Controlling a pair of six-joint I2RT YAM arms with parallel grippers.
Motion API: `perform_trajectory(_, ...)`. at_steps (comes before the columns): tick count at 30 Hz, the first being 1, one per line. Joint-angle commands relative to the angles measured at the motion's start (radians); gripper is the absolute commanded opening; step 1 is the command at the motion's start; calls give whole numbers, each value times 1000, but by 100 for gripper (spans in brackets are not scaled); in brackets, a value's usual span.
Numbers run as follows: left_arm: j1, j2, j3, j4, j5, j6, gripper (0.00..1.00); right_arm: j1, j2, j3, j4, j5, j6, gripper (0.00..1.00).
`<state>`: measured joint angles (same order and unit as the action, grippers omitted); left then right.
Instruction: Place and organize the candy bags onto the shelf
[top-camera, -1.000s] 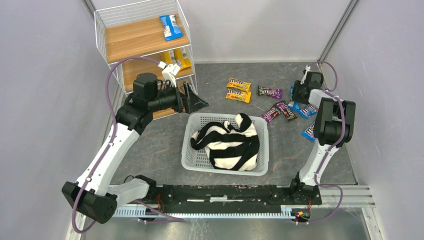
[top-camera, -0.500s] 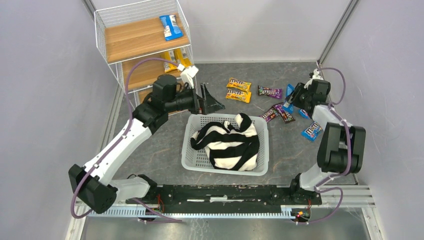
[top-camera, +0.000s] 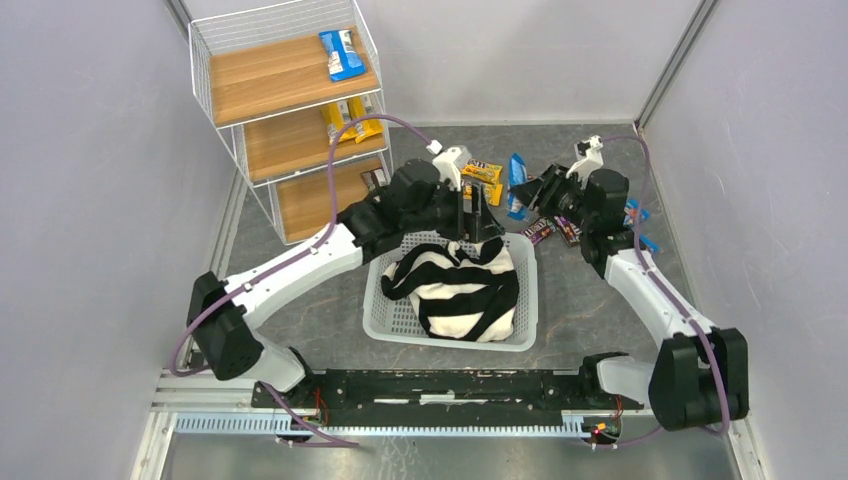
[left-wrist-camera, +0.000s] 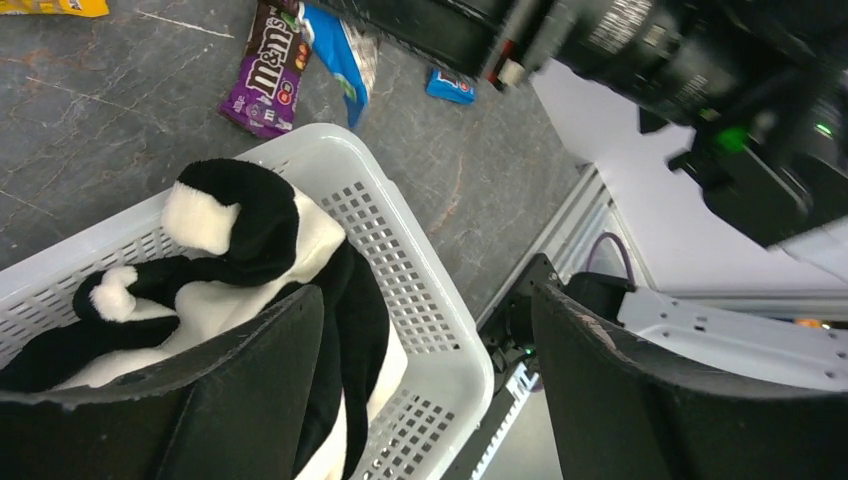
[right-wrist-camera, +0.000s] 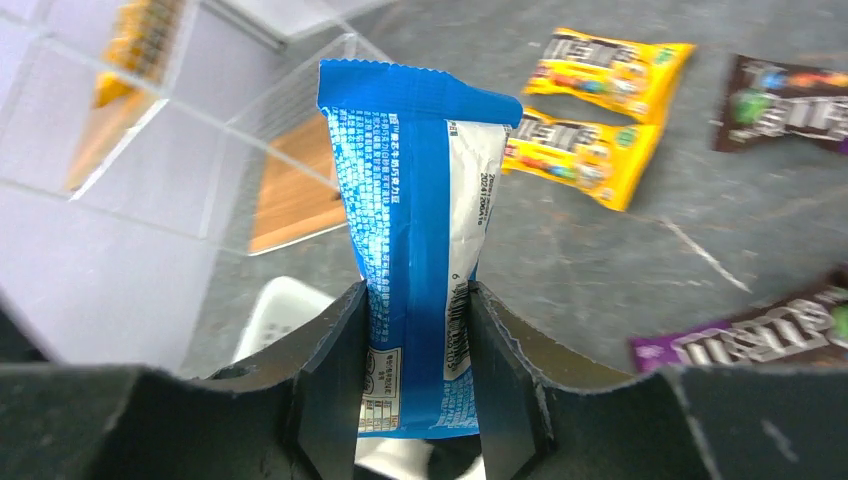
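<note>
- Handover range: the right gripper (top-camera: 537, 190) is clamped on the lower end of a glossy blue-and-white candy bag (right-wrist-camera: 410, 200), whose long axis stands upright between its fingers.
- The bag hangs off the grey surface (top-camera: 570, 320), just beyond the far rim of the white plastic lattice basket (top-camera: 530, 295), which holds a black-and-white striped cloth (top-camera: 455, 285).
- The left gripper (left-wrist-camera: 428, 300), spread wide and holding nothing, hovers over that far rim, just beside the bag on its left.
- The white-wire shelf with wooden boards (top-camera: 290, 80) stands well apart in the far left corner. The left arm lies between it and the bag, so a pass looks likelier than a reach across.
- The top board carries one blue packet (top-camera: 341, 53) at its right end, with bare wood to the left of it.
- Loose yellow packets (right-wrist-camera: 590, 100) and a purple packet (right-wrist-camera: 760, 345) lie on the surface under the grippers.
</note>
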<state>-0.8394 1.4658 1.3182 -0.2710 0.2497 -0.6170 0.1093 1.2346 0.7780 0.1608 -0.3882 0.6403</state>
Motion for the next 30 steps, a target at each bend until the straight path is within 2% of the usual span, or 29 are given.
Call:
perform_trajectory(1,-55,45,74,24,-183,34,82,72,-79,-15,109,-2,114,46)
perform_trajectory(6,-77,81,94,40,-210,19,81,124,-112,-16,123,17,139,46)
perform_trajectory(11,-86,107,110,41,-245,8,72,137,-124,-32,144,18,159,47)
perform_trajectory(25,-86,219,242,-27,-314,38,37,151,-158,-60,163,19,179,47)
perform_trajectory(30,-87,219,265,-61,-335,51,13,151,-161,-63,163,21,160,50)
